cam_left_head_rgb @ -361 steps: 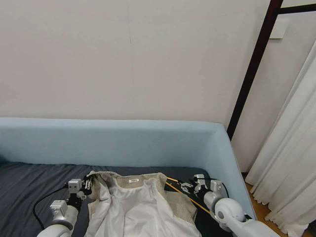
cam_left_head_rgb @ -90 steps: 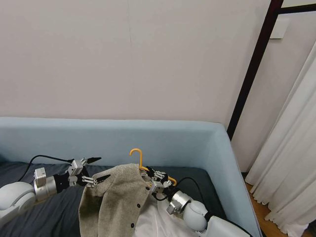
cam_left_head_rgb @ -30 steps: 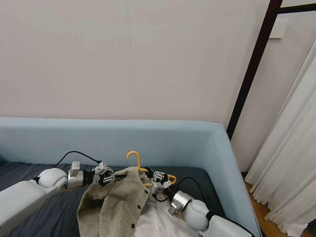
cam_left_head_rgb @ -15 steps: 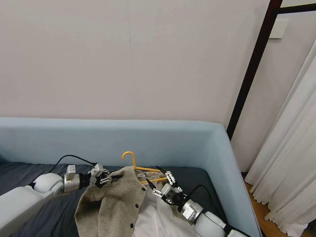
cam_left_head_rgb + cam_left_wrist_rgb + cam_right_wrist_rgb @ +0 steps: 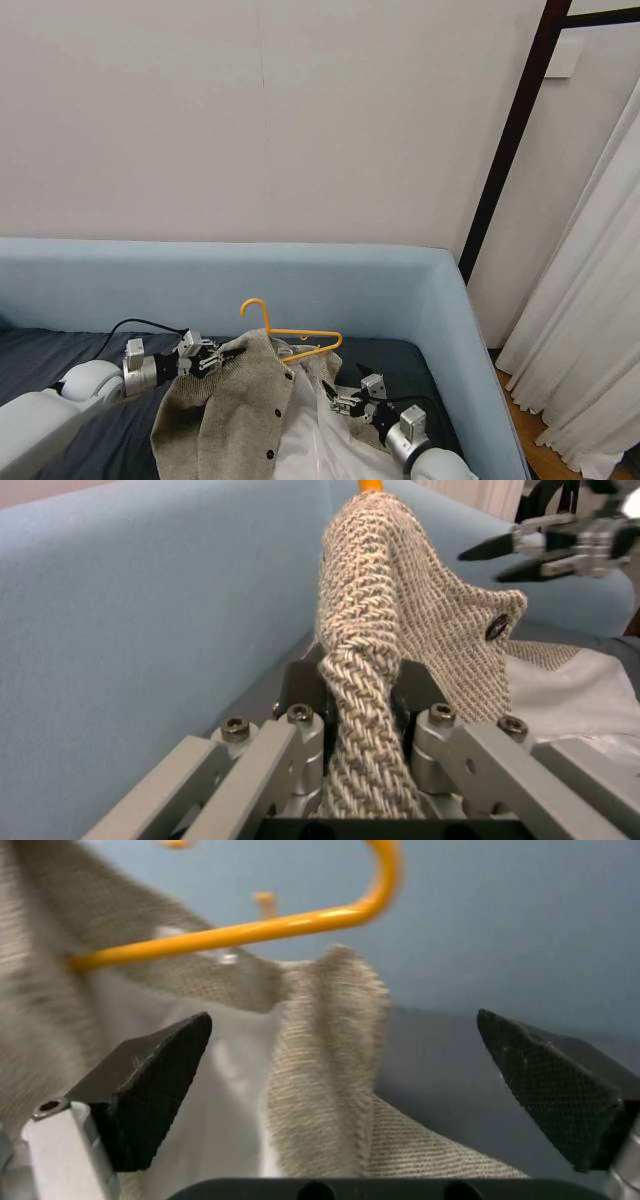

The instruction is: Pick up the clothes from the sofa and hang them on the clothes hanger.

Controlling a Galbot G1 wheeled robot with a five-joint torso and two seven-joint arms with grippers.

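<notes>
Blue sofa against a plain wall; cardigan on its seat, one shoulder draped over the orange hanger; left gripper clamped on that shoulder, evidently to steady it; right gripper unclenched beside the loose collar, grasping nothing.

Soft, even room light, with no hard shadow anywhere.
The pale wall is lit flat from edge to edge, and the white curtain on the right reads brightest. I cannot tell where the light comes from. The sofa back catches the same mild light, while its dark seat soaks it up and sits dim. The knit cardigan carries only faint shade in its folds, each strand of the weave lightly modelled. A thin bright sheen runs along the orange hanger.
</notes>
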